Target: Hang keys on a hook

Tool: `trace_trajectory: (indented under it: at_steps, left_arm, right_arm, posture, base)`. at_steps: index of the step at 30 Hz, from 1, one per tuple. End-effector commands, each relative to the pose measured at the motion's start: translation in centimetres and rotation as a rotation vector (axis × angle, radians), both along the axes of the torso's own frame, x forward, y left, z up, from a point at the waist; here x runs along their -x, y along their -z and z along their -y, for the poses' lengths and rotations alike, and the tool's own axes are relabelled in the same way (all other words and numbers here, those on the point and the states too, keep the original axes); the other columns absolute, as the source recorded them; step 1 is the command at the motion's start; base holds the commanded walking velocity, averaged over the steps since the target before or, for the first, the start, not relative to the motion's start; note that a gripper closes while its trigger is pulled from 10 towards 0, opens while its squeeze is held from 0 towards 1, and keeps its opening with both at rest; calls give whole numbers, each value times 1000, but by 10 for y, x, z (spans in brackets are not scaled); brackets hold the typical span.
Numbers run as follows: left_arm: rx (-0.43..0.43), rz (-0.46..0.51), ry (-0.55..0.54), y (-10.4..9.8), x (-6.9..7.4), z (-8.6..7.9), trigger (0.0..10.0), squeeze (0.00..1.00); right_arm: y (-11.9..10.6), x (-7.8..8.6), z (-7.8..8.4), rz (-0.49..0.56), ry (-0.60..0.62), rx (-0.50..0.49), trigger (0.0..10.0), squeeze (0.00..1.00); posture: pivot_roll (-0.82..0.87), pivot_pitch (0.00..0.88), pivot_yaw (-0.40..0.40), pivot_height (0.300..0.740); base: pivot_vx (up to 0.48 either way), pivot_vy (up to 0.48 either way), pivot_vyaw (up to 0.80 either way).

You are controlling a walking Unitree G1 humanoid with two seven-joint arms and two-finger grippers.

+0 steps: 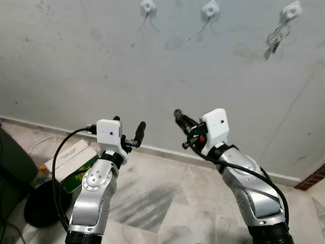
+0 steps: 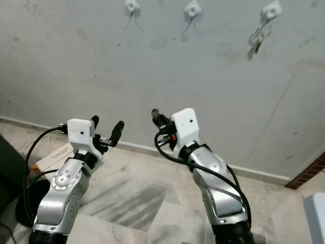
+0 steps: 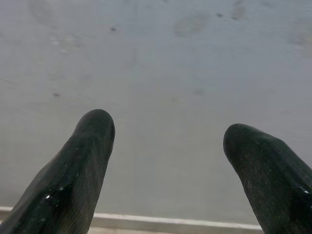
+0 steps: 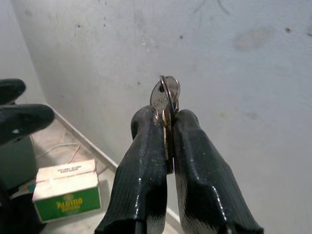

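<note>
**Q:** Right pincer [image 4: 165, 127]: what is it doing?

**A:** Its two black fingers are pressed together on a silver key [image 4: 165, 95] with a ring, the key head sticking out past the tips. It is raised in front of a pale grey wall [image 1: 101, 76], well below the hooks.

**Q:** And the left pincer [image 1: 129, 131]?

**A:** Raised beside it, to the left, fingers spread apart with nothing between them, pointing at the wall.

**Q:** Where are the hooks?

**A:** Three small white hooks sit high on the wall in a row: left hook [image 1: 147, 6], middle hook [image 1: 210, 8], right hook [image 1: 291, 10]. A bunch of keys [image 1: 274, 40] hangs from the right one.

**Q:** Anything on the floor?

**A:** A green and white box [image 4: 67, 189] lies on the tiled floor [image 1: 152, 193] at the left, near the wall.
</note>
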State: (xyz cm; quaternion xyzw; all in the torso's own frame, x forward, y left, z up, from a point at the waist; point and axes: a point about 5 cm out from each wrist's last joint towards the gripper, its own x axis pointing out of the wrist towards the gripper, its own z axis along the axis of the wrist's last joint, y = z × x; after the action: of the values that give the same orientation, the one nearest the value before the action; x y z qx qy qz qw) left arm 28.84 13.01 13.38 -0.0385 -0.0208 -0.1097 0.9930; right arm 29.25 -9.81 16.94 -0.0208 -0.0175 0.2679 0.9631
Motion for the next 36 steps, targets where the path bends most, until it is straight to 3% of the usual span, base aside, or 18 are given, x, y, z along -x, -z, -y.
trace_trajectory:
  at_steps: [1,10,21,29,36]
  left_arm:
    - [-15,-3,-18,0,1,-9,10000,0]
    - [-14,-9,-9,1,1,-8,10000,0]
    - [11,-21,-4,1,0,-4,10000,0]
    - [14,-19,12,1,1,-3,10000,0]
    - [24,-22,12,1,1,-3,10000,0]
  right_arm:
    - [-2,-1,-4,21,2,3,10000,0]
    - [2,-1,2,42,51,42,10000,0]
    - [2,-6,12,78,162,72,10000,0]
    - [3,-6,10,77,159,70,10000,0]
    - [3,-7,9,80,156,72,10000,0]
  posture:
    - [-48,87,43,740]
    - [-48,89,42,740]
    - [-49,86,42,740]
    - [-49,88,40,740]
    - [-47,85,39,740]
  base:
    - [307,281,0]
    - [310,285,0]
    - [84,0,0]
    - [0,0,0]
    - [0,-343,0]
